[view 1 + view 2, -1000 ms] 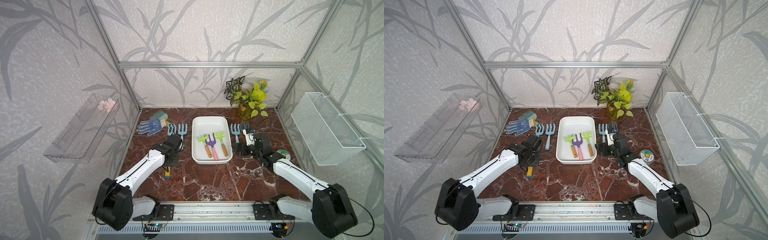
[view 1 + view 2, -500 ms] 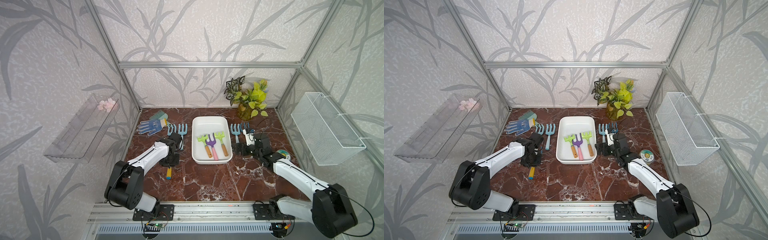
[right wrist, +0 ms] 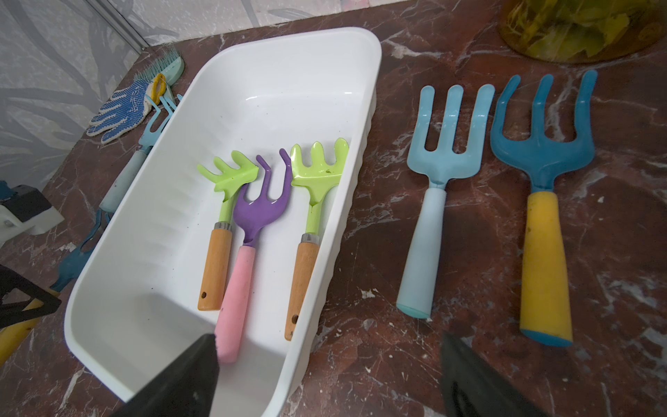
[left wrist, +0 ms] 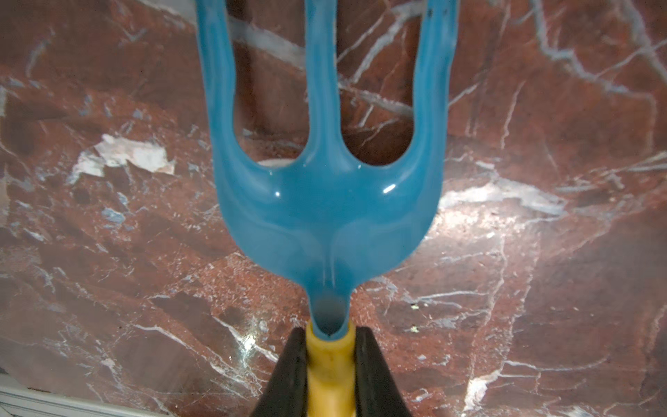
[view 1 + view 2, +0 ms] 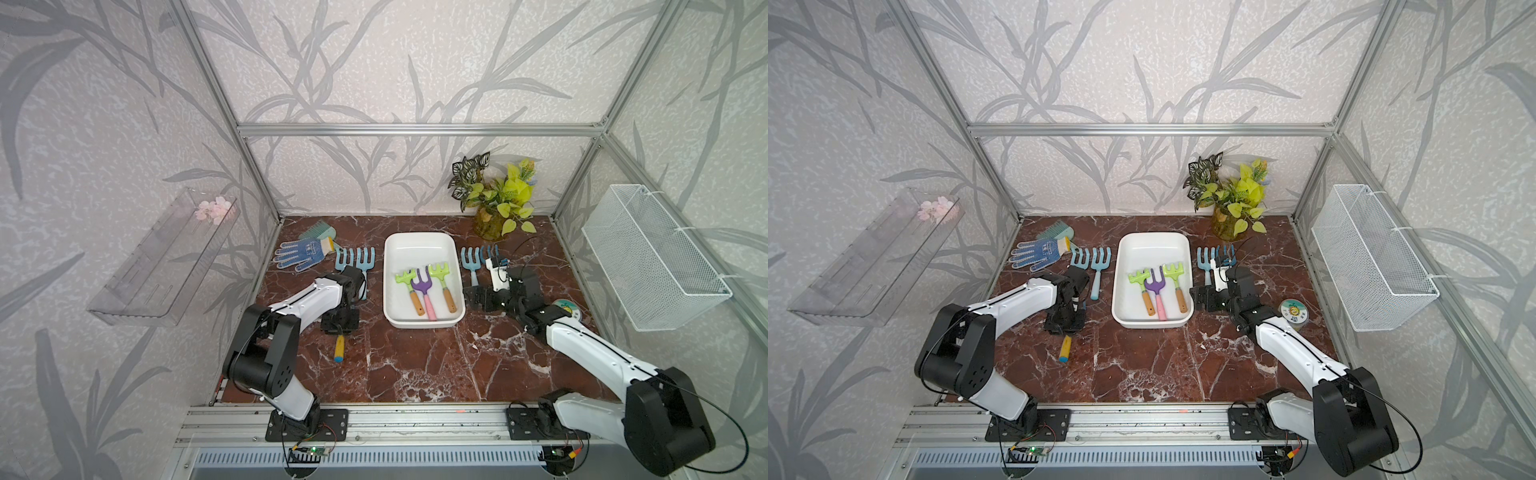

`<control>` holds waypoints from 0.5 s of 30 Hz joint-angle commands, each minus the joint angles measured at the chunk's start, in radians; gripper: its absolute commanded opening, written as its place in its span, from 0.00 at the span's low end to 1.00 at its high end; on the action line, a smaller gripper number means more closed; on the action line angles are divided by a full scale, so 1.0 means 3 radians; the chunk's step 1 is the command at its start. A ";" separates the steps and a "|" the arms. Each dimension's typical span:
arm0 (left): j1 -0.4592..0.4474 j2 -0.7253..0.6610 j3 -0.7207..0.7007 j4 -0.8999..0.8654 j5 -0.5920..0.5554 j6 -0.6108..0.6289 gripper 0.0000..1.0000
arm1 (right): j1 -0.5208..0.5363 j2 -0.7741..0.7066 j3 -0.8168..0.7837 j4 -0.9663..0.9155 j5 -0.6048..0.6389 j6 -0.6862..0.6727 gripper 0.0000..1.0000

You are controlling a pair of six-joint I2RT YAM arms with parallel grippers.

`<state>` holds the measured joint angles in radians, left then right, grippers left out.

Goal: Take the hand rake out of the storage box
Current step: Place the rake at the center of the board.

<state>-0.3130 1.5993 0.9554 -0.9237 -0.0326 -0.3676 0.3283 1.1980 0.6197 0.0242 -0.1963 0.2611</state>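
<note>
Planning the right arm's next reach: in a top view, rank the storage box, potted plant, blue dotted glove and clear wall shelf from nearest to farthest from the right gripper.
1. storage box, mid-table, right beside the right gripper
2. potted plant, back right corner
3. blue dotted glove, beyond the box, back left
4. clear wall shelf, on the left wall
</note>
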 commanded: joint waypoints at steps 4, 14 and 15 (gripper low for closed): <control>0.0016 0.0051 0.0033 -0.0130 -0.0084 -0.0079 0.33 | 0.0000 -0.0003 0.0097 -0.0025 -0.0032 -0.0021 0.95; 0.0016 -0.0048 0.0011 -0.0147 -0.0181 -0.0126 0.60 | 0.0000 -0.0005 0.0097 -0.0030 -0.0031 -0.0022 0.96; 0.0016 -0.0059 0.0011 -0.0147 -0.0183 -0.0123 0.60 | 0.0000 -0.0005 0.0097 -0.0030 -0.0031 -0.0022 0.96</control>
<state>-0.3126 1.6054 0.9554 -0.9394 -0.0620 -0.3969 0.3283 1.1980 0.6197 0.0242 -0.1963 0.2611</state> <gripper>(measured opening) 0.597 0.958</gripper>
